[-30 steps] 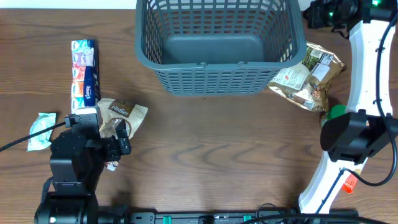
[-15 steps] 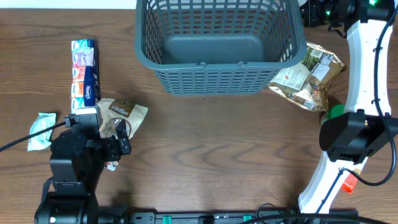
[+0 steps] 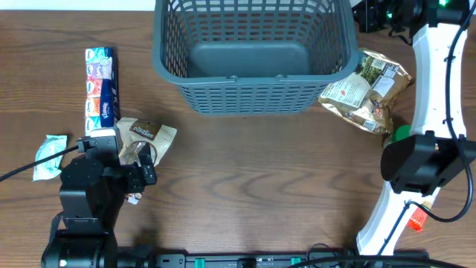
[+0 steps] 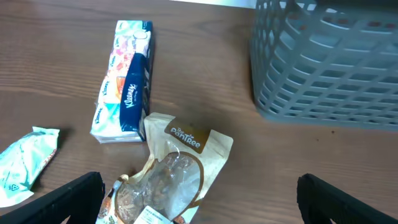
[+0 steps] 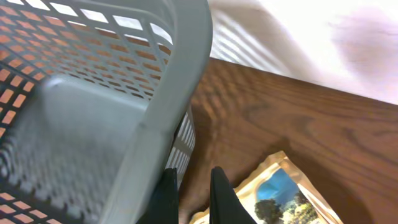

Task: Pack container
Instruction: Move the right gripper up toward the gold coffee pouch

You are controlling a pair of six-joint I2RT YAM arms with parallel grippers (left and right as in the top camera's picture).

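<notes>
The container, a large dark grey lattice basket [image 3: 245, 97], stands at the back centre and is empty. It also shows in the left wrist view [image 4: 323, 68] and the right wrist view [image 5: 168, 106]. My right gripper [image 3: 366, 15] is beside the basket's right rim, and its fingers [image 5: 191, 199] are close together, just outside the wall, with nothing between them. My left gripper [image 3: 137, 165] is open wide [image 4: 199, 199] over a tan snack pouch [image 3: 149, 135] [image 4: 171, 177] at the left.
A Kleenex tissue pack [image 3: 100, 85] [image 4: 124, 90] lies at the far left. A small teal packet [image 3: 48, 155] [image 4: 25, 165] lies nearer the front. A crumpled snack bag lies right of the basket, with a green object [image 3: 401, 134] in front of it.
The basket has slid a little to the left, with the right gripper at its right rim. The left arm and the packets have not moved.
</notes>
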